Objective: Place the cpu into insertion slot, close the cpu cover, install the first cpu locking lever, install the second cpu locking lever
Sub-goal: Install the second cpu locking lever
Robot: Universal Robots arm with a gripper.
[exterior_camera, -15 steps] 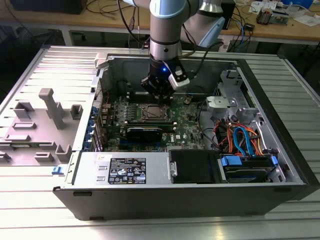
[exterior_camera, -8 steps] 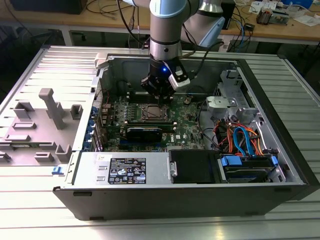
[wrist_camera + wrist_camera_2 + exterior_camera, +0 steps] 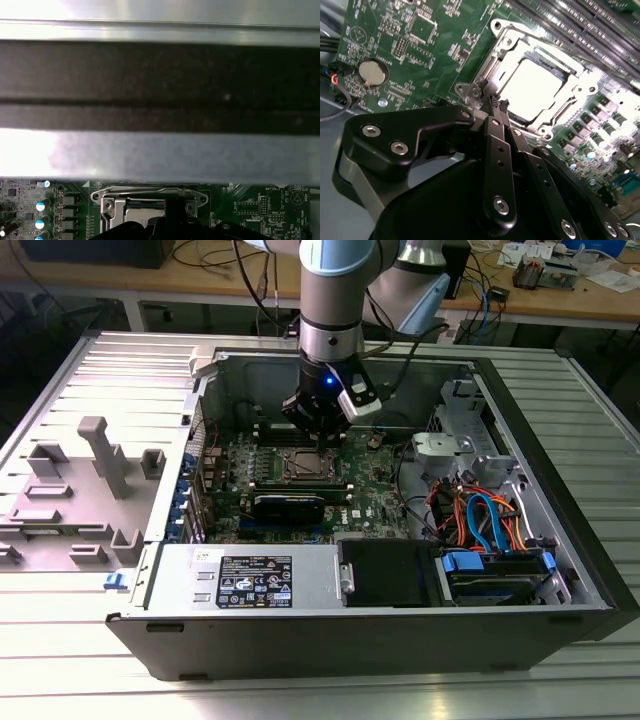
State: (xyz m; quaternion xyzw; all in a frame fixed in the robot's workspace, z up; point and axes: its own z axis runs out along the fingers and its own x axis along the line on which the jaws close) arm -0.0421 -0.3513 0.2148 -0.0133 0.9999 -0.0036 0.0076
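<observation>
gripper: black two-finger gripper (image 3: 499, 104), fingers pressed together with nothing between them, tips at the socket's edge
cpu cover: thin silver metal frame plate (image 3: 507, 44), lying flat over the socket
cpu: dull silver-grey square chip (image 3: 532, 87), seated in the insertion slot under the cover cut-out
board: green motherboard (image 3: 385, 35) inside the open black computer case (image 3: 560, 570)

One cpu (image 3: 532, 90), one cpu cover (image 3: 507, 37), one computer case (image 3: 600, 570), one coin battery (image 3: 373, 73)
</observation>
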